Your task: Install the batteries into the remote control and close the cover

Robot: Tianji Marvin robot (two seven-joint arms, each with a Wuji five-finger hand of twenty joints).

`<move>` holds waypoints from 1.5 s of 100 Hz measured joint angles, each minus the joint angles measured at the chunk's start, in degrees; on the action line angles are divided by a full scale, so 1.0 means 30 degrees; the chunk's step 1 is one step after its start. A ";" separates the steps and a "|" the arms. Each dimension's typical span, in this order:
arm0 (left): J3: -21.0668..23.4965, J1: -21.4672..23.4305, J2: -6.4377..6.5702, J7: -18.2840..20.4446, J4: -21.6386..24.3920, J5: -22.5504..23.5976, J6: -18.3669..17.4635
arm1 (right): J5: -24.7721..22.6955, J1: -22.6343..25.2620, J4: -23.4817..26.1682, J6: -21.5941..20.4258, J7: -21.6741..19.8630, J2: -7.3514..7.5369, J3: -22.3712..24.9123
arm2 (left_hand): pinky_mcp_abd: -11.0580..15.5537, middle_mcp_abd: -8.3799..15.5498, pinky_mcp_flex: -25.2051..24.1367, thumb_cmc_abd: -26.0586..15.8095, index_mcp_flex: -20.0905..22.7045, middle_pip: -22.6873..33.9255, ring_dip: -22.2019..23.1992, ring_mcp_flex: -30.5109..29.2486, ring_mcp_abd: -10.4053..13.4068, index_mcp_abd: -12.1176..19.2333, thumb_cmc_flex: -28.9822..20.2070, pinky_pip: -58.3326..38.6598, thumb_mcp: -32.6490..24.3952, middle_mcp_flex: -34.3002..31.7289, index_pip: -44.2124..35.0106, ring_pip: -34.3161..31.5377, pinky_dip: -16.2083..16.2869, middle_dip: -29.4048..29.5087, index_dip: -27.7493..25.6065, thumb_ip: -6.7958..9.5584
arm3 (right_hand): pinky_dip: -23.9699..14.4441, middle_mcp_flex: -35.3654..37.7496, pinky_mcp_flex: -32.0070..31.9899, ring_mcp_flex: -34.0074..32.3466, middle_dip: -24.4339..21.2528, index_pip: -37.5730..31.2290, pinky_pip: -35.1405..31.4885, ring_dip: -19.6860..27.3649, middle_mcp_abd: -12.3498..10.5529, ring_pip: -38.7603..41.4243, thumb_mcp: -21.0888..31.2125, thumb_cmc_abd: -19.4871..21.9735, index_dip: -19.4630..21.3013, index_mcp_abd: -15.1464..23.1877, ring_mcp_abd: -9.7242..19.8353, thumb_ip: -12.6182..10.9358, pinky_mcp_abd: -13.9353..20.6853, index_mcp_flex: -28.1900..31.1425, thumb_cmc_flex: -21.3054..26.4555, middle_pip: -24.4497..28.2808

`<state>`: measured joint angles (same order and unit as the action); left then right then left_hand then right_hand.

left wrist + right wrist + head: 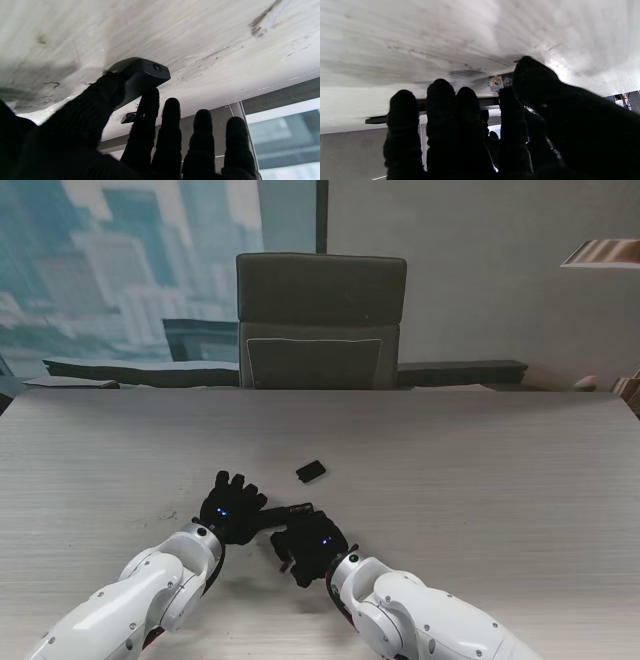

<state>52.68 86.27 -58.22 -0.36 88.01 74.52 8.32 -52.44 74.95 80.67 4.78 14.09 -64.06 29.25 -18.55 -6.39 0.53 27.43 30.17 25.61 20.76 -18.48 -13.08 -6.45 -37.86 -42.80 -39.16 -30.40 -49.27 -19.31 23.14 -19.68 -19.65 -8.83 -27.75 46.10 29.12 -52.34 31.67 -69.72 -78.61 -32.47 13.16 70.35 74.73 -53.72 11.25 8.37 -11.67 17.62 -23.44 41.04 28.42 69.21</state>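
Desk (480, 480) of pale wood, one. Hands, two: left hand (229, 507) pinching one end of the remote control (140, 75) between thumb and forefinger, other fingers spread; right hand (310, 546) laid over the other end, grip impossible to tell. Remote, one, flat on the desk between both hands. Cover (311, 471), one, lying apart, farther from me, so not yet closed. Battery (497, 82), one glimpsed at the right fingertips; seated or not, unclear. Probably mid-task.
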 measured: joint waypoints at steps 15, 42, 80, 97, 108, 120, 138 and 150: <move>-0.0003 -0.0012 0.0000 0.0000 -0.0011 -0.0048 -0.0004 | -0.0059 -0.0167 -0.0069 0.0811 -0.0040 -0.0125 -0.0208 | 0.0000 0.0000 0.0000 0.0017 0.0000 0.0000 0.0000 0.0000 0.0000 0.0007 0.0000 0.0000 0.0004 0.0000 -0.0007 0.0000 0.0000 0.0000 -0.0006 -0.0004 | -0.0147 0.0074 0.0210 -0.0020 0.0000 -0.1009 -0.0203 -0.0173 -0.0005 0.0066 -0.1068 0.1519 -0.0164 -0.0073 -0.0008 0.0042 0.0009 0.1544 -0.0278 0.0000; -0.0266 -0.0300 0.0041 -0.0017 -0.0149 -0.0272 -0.0076 | 0.0090 0.0043 0.0201 0.1923 -0.0451 -0.0225 -0.0024 | 0.0000 0.0000 0.0000 0.0164 0.0000 0.0000 0.0000 0.0000 0.0000 0.0009 0.0000 0.0000 -0.0026 0.0000 -0.0263 0.0000 0.0000 0.0000 -0.0014 -0.0011 | -0.0155 0.1136 0.0470 -0.0765 0.0002 -0.1462 -0.0242 -0.0173 -0.0124 0.0101 -0.1705 0.1840 0.0385 -0.1002 -0.0298 0.0083 -0.0147 0.2742 -0.0807 0.0000; -0.0324 -0.0431 0.0032 0.0031 -0.0223 -0.0426 -0.0173 | 0.0351 -0.0210 0.0224 0.2572 -0.0891 -0.0332 -0.0194 | 0.0000 0.0000 0.0000 0.0170 0.0000 0.0000 0.0000 0.0000 0.0000 0.0009 0.0000 0.0000 -0.0027 0.0000 -0.0300 0.0000 0.0000 0.0000 -0.0014 -0.0011 | -0.0165 0.1359 0.0317 -0.0786 0.0002 -0.1712 -0.0250 -0.0174 -0.0049 -0.0016 -0.1689 0.2017 0.0419 -0.2188 -0.0776 0.0072 -0.0393 0.3350 -0.0785 -0.0048; -0.0281 -0.0400 0.0015 0.0040 -0.0212 -0.0381 -0.0171 | 0.0063 -0.0043 0.0501 0.3156 -0.1215 -0.0295 -0.0018 | 0.0000 0.0000 0.0000 0.0170 0.0000 0.0000 0.0000 0.0000 0.0000 0.0009 0.0000 0.0000 -0.0015 0.0000 -0.0306 0.0000 0.0000 0.0000 -0.0014 -0.0011 | -0.0170 0.1727 0.0301 -0.0768 0.0002 -0.1505 -0.0250 -0.0174 -0.0038 -0.0016 -0.1696 0.2039 0.0351 -0.2438 -0.0998 0.0062 -0.0600 0.3729 -0.0756 -0.0062; -0.0275 -0.0390 0.0005 0.0038 -0.0209 -0.0373 -0.0140 | -0.0166 0.0165 0.0632 0.3166 -0.1293 -0.0216 0.0307 | 0.0000 0.0000 0.0000 0.0170 0.0000 0.0000 0.0000 0.0000 0.0000 0.0009 0.0000 0.0000 -0.0013 0.0000 -0.0307 0.0000 0.0000 0.0000 -0.0014 -0.0011 | -0.0174 0.1727 0.0301 -0.0768 -0.0492 -0.1187 -0.0250 -0.0087 -0.0019 -0.0074 -0.1679 0.2039 0.0142 -0.3139 -0.1010 0.0056 -0.0622 0.3738 -0.0201 -0.0289; -0.0293 -0.0399 0.0009 0.0036 -0.0209 -0.0373 -0.0141 | -0.0397 0.0292 0.0692 0.3112 -0.1250 -0.0117 0.0573 | 0.0000 0.0000 0.0000 0.0170 0.0000 0.0000 0.0000 0.0000 0.0000 0.0009 0.0000 0.0000 -0.0010 0.0000 -0.0308 0.0000 0.0000 0.0000 -0.0014 -0.0011 | -0.0179 0.1727 0.0285 -0.0768 -0.0828 -0.0678 -0.0250 0.0042 0.0003 -0.0183 -0.1669 0.2001 -0.0030 -0.3586 -0.1014 0.0056 -0.0625 0.3739 0.0336 -0.0306; -0.0300 -0.0407 0.0013 0.0013 -0.0221 -0.0376 -0.0144 | -0.0800 0.0450 0.0686 0.3096 -0.0919 -0.0032 0.0999 | 0.0000 0.0000 0.0000 0.0170 0.0000 0.0000 0.0000 0.0000 0.0000 0.0009 0.0000 0.0000 -0.0010 0.0000 -0.0313 0.0000 0.0000 0.0000 -0.0014 -0.0011 | -0.0180 0.1728 0.0270 -0.0768 -0.1012 -0.0206 -0.0250 0.0049 0.0168 -0.0254 -0.1669 0.1974 -0.0320 -0.3869 -0.1027 0.0019 -0.0638 0.3744 0.0832 -0.0309; -0.0304 -0.0406 0.0013 -0.0034 -0.0238 -0.0377 -0.0144 | -0.1197 0.0540 0.0697 0.3117 -0.0611 -0.0008 0.1403 | 0.0000 0.0000 0.0000 0.0170 0.0000 0.0000 0.0000 0.0000 0.0000 0.0009 0.0000 0.0000 -0.0010 0.0000 -0.0316 0.0000 0.0000 0.0000 -0.0014 -0.0011 | -0.0181 0.1729 0.0270 -0.0768 -0.1196 -0.0205 -0.0250 0.0049 0.0170 -0.0254 -0.1669 0.1974 -0.0319 -0.3872 -0.1027 0.0009 -0.0641 0.3744 0.0847 -0.0309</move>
<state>51.76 85.05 -58.18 -0.46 87.29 73.39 7.89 -56.03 76.57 82.76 14.13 12.26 -64.09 33.46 -18.55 -6.39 0.53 27.94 30.17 25.61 20.76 -18.48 -13.08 -6.42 -37.86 -42.80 -39.19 -30.40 -50.22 -19.31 23.14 -19.68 -19.69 -8.86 -28.30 51.29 29.93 -54.65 28.08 -70.33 -79.36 -32.32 13.67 69.59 69.72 -47.80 10.29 -3.24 -14.75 17.65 -25.36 52.27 30.96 68.28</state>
